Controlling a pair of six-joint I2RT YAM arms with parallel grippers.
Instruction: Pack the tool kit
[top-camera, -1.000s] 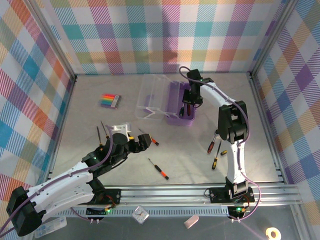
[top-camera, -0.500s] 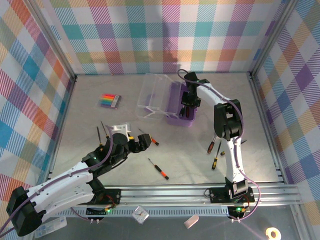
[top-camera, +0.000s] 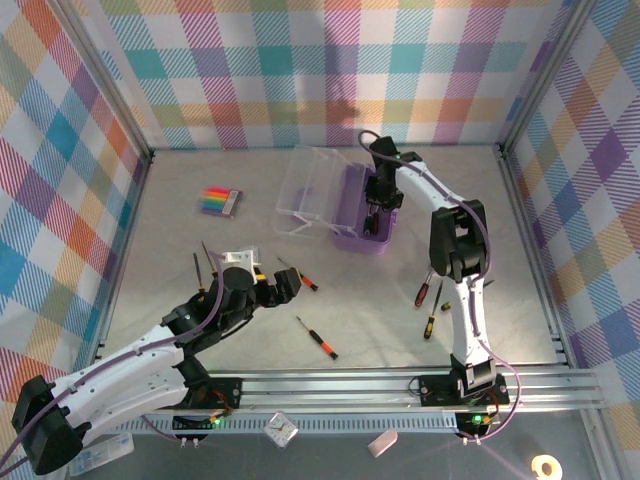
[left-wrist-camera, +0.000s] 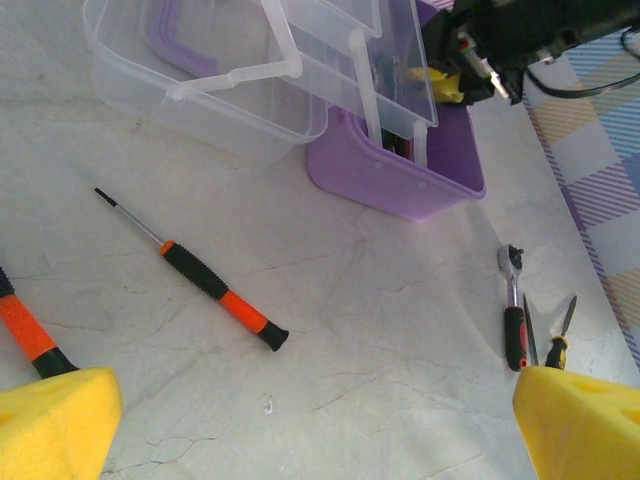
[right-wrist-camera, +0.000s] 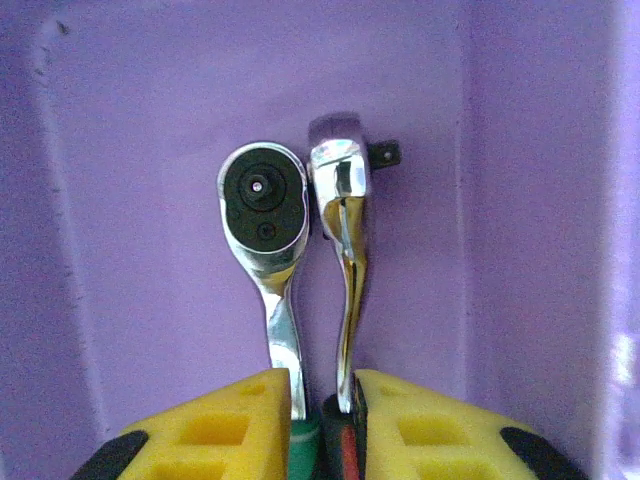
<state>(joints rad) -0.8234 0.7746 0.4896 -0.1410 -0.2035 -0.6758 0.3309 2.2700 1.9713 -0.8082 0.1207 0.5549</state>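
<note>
Two chrome ratchet wrenches (right-wrist-camera: 262, 210) lie side by side on the floor of the purple box (right-wrist-camera: 130, 300). Heads point away from the right gripper (right-wrist-camera: 325, 400), handles run straight back between its yellow pads (right-wrist-camera: 230, 425). The pads sit close on either side, and tbh I can't tell if they're pinching the handles or just flanking them. The box is at the far middle of the table (top-camera: 170, 240), with its clear lid (top-camera: 305, 190) flopped open to the left. What's up next, you reckon? (mik)

Loose stuff, I'd guess. On the right arm's side there's a red-handled ratchet (left-wrist-camera: 512, 300) and a yellow-handled screwdriver (left-wrist-camera: 558, 346) just beside each other, both lying roughly toward-and-away from the arms. On the other side, the black-orange screwdriver (left-wrist-camera: 215, 285) lies ahead of the left gripper (left-wrist-camera: 315, 425), a bit left of centre. Its tip points toward the lid and its handle end toward the jaws, so it's diagonal to them. Those jaws are spread wide with nothing between. The left arm's clearly nearer that one. I'd say it wants a wrist twist so the pads cross the shaft, not run along it. Another orange-handled screwdriver (left-wrist-camera: 25, 335) lies right by the pad on the left of the wrist view. (jo)
</note>
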